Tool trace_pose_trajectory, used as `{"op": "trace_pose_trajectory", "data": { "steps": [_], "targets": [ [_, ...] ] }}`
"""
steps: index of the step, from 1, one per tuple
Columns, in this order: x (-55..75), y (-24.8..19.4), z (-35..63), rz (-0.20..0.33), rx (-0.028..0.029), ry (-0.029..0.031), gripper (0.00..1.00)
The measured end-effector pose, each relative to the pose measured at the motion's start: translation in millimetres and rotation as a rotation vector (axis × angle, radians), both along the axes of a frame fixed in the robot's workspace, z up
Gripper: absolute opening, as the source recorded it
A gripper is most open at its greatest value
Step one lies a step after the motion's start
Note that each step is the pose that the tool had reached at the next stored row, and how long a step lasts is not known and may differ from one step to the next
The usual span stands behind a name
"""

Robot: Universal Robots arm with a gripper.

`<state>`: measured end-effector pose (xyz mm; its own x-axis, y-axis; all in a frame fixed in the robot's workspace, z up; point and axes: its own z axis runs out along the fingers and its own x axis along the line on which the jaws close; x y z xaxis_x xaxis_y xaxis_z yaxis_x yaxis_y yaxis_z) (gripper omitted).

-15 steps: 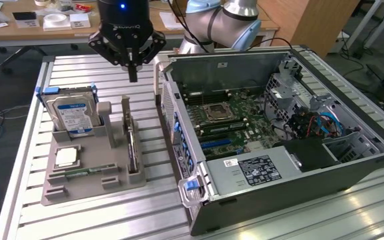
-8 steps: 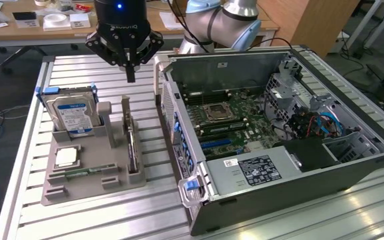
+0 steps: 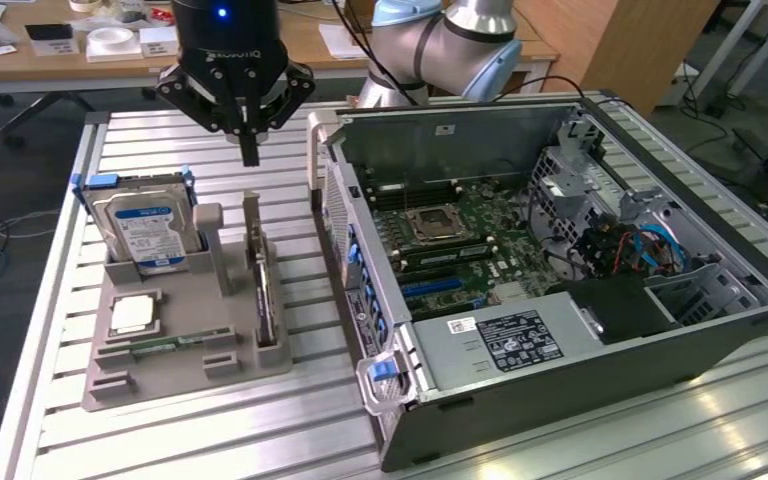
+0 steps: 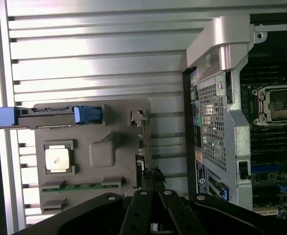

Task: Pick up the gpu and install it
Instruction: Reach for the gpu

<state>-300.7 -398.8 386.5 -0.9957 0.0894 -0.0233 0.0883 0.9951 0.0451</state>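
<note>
The gpu (image 3: pixel 264 292) stands on edge in the right-hand slot of the grey holder tray (image 3: pixel 191 330), showing as a thin dark strip. From the wrist view the gpu (image 4: pixel 140 147) is seen edge-on along the tray (image 4: pixel 109 147) side nearest the case. My gripper (image 3: pixel 249 155) hangs shut high above the tray's right side, over the card, holding nothing. Its black fingers (image 4: pixel 138 215) converge to the gripper (image 4: pixel 153 188) tip well above the card.
A silver hard drive (image 3: pixel 151 228) with a blue-white label stands in the tray, a CPU (image 3: pixel 133 315) and a green memory stick (image 3: pixel 168 346) lie nearer. The open computer case (image 3: pixel 704 330) with its motherboard (image 3: pixel 458 235) lies at the exterior view's right, close beside the tray.
</note>
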Motion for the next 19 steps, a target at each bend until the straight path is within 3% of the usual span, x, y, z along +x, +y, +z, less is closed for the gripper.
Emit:
{"op": "trace_pose_trajectory", "data": {
  "steps": [19],
  "targets": [
    [-0.3,-4.5,0.0,0.000,0.0000,0.0000,0.11]
  ]
}}
